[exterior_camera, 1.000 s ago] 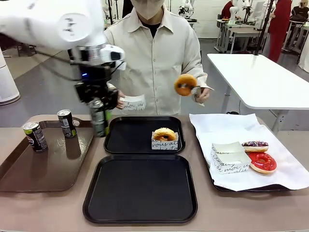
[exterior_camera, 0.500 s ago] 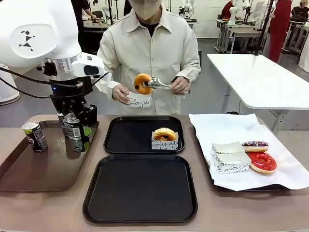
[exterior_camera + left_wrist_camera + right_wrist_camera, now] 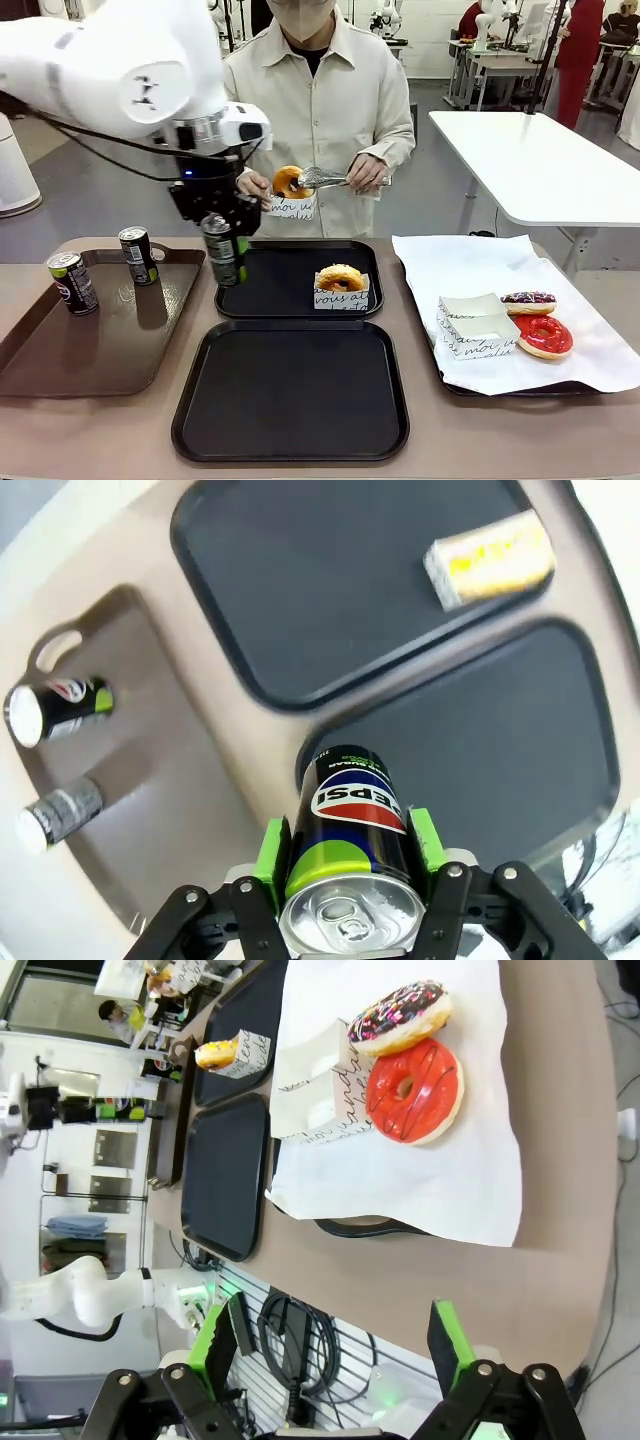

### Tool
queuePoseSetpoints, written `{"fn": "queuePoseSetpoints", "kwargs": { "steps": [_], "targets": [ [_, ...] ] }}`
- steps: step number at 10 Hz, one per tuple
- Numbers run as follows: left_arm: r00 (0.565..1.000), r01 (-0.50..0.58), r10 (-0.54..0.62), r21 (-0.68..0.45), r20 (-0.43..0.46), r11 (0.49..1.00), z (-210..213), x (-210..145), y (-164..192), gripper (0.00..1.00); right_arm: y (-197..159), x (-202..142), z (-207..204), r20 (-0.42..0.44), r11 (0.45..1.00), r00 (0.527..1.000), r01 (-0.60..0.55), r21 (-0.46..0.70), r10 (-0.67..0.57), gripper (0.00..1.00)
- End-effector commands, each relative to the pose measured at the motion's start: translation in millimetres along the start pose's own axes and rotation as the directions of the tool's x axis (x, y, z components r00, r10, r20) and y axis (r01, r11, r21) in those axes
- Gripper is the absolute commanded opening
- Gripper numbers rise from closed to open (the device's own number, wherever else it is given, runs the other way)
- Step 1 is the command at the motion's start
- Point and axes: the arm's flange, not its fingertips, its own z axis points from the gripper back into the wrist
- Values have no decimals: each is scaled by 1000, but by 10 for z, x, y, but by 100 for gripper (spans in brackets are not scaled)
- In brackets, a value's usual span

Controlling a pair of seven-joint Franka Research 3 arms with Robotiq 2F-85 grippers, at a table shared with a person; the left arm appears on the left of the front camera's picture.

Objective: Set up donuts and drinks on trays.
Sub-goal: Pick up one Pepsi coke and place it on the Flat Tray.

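Observation:
My left gripper (image 3: pixel 224 256) is shut on a dark drink can (image 3: pixel 221 248), held upright in the air at the left edge of the far black tray (image 3: pixel 270 290). From the left wrist, the can (image 3: pixel 350 825) sits between the green pads (image 3: pixel 271 848). Two more cans (image 3: pixel 73 282) (image 3: pixel 137 255) stand on the brown tray (image 3: pixel 100 360). A glazed donut in its white box (image 3: pixel 341 286) rests on the far tray. The near black tray (image 3: pixel 290 390) holds nothing. The person lowers another glazed donut (image 3: pixel 291 181) with tongs into a hand-held box (image 3: pixel 291 208). My right gripper (image 3: pixel 335 1350) is open off the table's right end.
A paper-lined tray (image 3: pixel 600 370) at the right holds a chocolate-sprinkled donut (image 3: pixel 529 299), a red-iced donut (image 3: pixel 543 336) and folded white boxes (image 3: pixel 472 325). The person stands close behind the far tray. A white table (image 3: pixel 540 160) stands beyond at the right.
My left gripper swung left over the brown tray with the can, then back right to the far tray's edge. The person brought the tonged donut from their side down to the box.

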Motion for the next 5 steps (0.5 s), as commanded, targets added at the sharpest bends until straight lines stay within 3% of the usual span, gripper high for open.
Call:
{"fn": "queuePoseSetpoints", "kwargs": {
  "steps": [1, 3, 5],
  "targets": [
    [998, -60, 59, 32, 30, 998, -149, 350, -173, 58, -19, 19, -7, 19, 1000, 1000, -13, 23, 12, 100],
    [995, -88, 88, 7, 53, 996, -352, 565, -228, 58, -19, 19, -7, 19, 1000, 1000, -13, 23, 12, 100],
    [996, -85, 85, 14, -18, 996, -422, 487, -198, 58, -19, 19, -7, 19, 1000, 1000, -13, 23, 12, 100]
  ]
}}
